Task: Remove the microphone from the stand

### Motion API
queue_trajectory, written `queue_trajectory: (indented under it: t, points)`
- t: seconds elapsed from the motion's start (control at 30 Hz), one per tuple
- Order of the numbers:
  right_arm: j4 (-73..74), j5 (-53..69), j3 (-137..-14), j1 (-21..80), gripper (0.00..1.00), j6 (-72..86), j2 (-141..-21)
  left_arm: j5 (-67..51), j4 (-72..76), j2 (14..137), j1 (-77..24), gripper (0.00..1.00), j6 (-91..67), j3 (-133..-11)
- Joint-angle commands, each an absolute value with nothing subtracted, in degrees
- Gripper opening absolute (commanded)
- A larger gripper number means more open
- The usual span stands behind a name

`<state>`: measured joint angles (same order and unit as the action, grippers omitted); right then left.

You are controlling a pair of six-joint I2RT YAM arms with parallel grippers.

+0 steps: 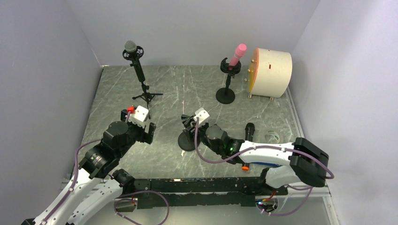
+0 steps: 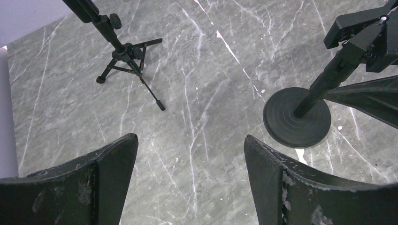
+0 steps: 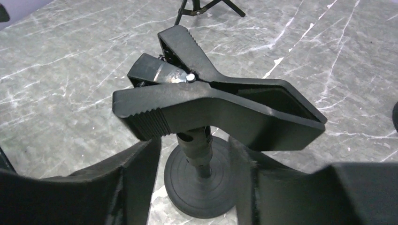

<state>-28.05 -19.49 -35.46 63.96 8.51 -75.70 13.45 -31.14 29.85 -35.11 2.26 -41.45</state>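
A grey-headed black microphone point(image 1: 130, 47) sits in a tripod stand point(image 1: 146, 96) at the back left. A pink microphone point(image 1: 238, 54) sits in a round-base stand point(image 1: 225, 95) at the back right. A third round-base stand point(image 1: 187, 139) stands mid-table, and its clamp point(image 3: 211, 108) is empty. My right gripper point(image 3: 197, 159) is open, with its fingers on either side of this stand's post, under the clamp, not touching it. My left gripper point(image 2: 190, 154) is open and empty over bare table, left of that stand's base point(image 2: 296, 117).
A cream drum-shaped cylinder point(image 1: 272, 72) lies at the back right. A short black cylindrical object point(image 1: 249, 130) and a small tape roll point(image 1: 272, 137) lie under and just beyond my right arm. The tripod's legs point(image 2: 129, 61) spread ahead of my left gripper. Grey walls enclose the table.
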Motion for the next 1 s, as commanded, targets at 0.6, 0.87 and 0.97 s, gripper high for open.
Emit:
queue_trajectory:
  t: [0.6, 0.87, 0.97]
  points:
    - [-41.39, -27.1, -46.73, 59.75, 0.1, -2.02, -86.73, 15.27, -30.54, 30.32, -35.06, 0.87, 1.32, -42.01]
    - [-41.19, -20.7, -55.84, 50.09, 0.11, 2.9, -95.26, 15.56, -30.67, 30.31, -35.07, 0.87, 1.46, -41.88]
    - [-39.88, -19.2, -60.56, 47.82, 0.11, 3.63, -99.41, 15.42, -30.65, 30.39, -35.02, 0.87, 1.51, -41.92]
